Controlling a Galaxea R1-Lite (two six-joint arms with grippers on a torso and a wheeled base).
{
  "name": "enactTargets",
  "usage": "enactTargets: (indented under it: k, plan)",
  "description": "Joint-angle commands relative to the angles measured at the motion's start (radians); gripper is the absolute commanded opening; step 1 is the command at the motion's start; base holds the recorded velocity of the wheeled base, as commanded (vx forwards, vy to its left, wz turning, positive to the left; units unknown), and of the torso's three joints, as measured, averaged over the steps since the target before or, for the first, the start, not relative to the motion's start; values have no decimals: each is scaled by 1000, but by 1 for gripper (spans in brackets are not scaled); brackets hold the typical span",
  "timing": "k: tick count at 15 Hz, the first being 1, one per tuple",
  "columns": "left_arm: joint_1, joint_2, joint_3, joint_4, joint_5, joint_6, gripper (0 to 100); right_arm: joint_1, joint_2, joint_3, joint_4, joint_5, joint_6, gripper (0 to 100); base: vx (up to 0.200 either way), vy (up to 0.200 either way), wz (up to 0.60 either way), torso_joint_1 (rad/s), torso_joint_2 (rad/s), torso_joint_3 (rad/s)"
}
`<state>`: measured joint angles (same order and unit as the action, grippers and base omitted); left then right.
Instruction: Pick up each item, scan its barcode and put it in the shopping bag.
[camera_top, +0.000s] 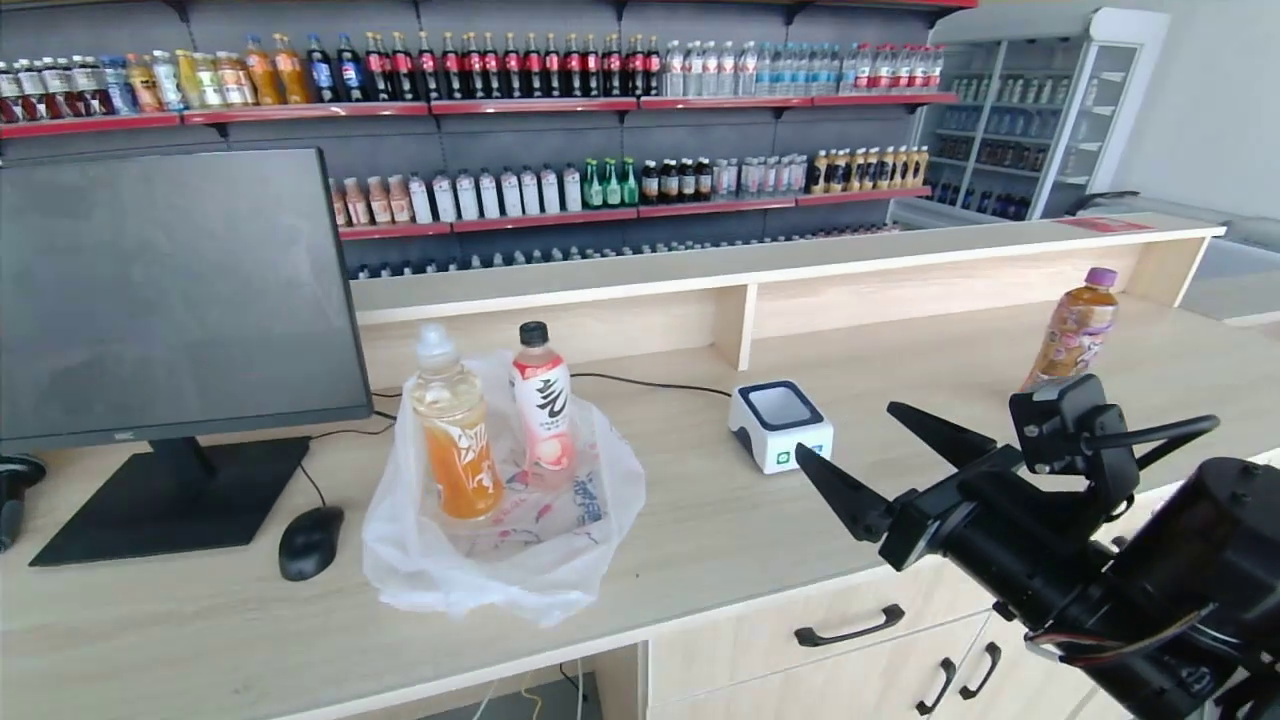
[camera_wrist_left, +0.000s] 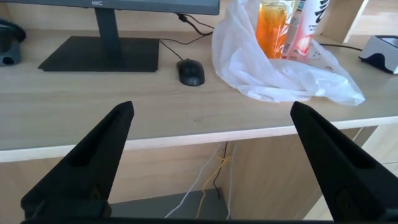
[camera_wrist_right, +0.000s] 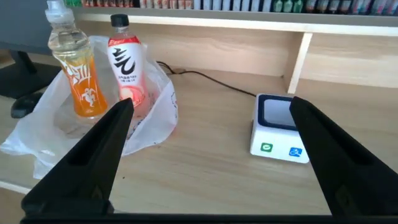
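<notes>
A clear plastic shopping bag (camera_top: 505, 540) lies open on the wooden counter, left of centre. Two bottles stand upright in it: an orange drink bottle (camera_top: 455, 440) with a clear cap and a pink bottle (camera_top: 542, 410) with a black cap. To the bag's right sits the white barcode scanner (camera_top: 778, 425), window facing up. At the far right of the counter stands a brown tea bottle (camera_top: 1072, 330) with a purple cap. My right gripper (camera_top: 846, 434) hovers open and empty just right of the scanner (camera_wrist_right: 278, 134). My left gripper (camera_wrist_left: 211, 109) is open and empty, low before the counter's front edge, facing the bag (camera_wrist_left: 280, 68).
A black monitor (camera_top: 170, 300) on its stand and a black mouse (camera_top: 310, 540) occupy the counter's left. A cable (camera_top: 650, 382) runs behind the bag to the scanner. A raised wooden ledge (camera_top: 780, 265) borders the back. Drawers (camera_top: 850, 630) sit under the front edge.
</notes>
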<state>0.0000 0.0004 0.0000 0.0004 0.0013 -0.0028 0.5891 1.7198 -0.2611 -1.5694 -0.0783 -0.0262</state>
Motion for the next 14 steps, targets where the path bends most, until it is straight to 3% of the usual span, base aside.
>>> enactTargets:
  k: [1, 8, 14]
  plan:
    - [0, 0, 0, 1, 0, 1, 100, 5, -9, 3, -1, 0, -1, 100, 0, -200, 0, -2, 2, 2]
    - [0, 0, 0, 1, 0, -2, 100, 18, -17, 19, -1, 0, -8, 100, 0, -200, 0, 2, 1, 4]
    - [0, 0, 0, 1, -1, 6, 100, -20, -63, 68, -1, 0, -14, 100, 0, -200, 0, 5, 2, -1]
